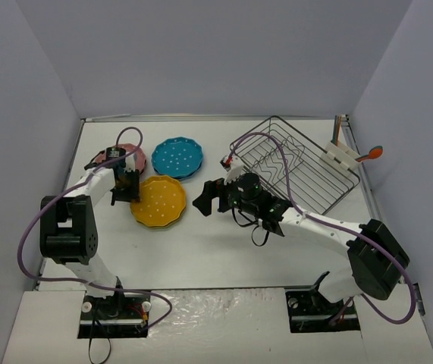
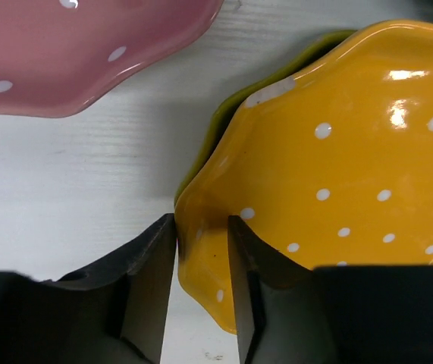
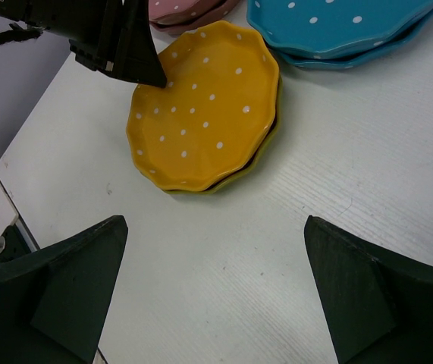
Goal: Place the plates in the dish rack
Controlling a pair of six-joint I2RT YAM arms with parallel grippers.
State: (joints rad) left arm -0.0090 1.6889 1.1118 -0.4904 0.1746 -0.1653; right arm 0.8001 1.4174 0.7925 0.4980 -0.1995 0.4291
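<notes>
Left end effector (image 2: 202, 226) apparently pinches orange plate (image 2: 337, 152) rim; right end effector (image 3: 214, 227) gapes wide.

You're in a lab test cell: plain grey panels (image 1: 216, 53) wall a white desk (image 1: 224, 250) at nine, twelve, three o'clock.

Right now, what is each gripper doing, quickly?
Left gripper: fingers closed on the rim of the round orange white-dotted plate.
Right gripper: open, holding nothing.
</notes>
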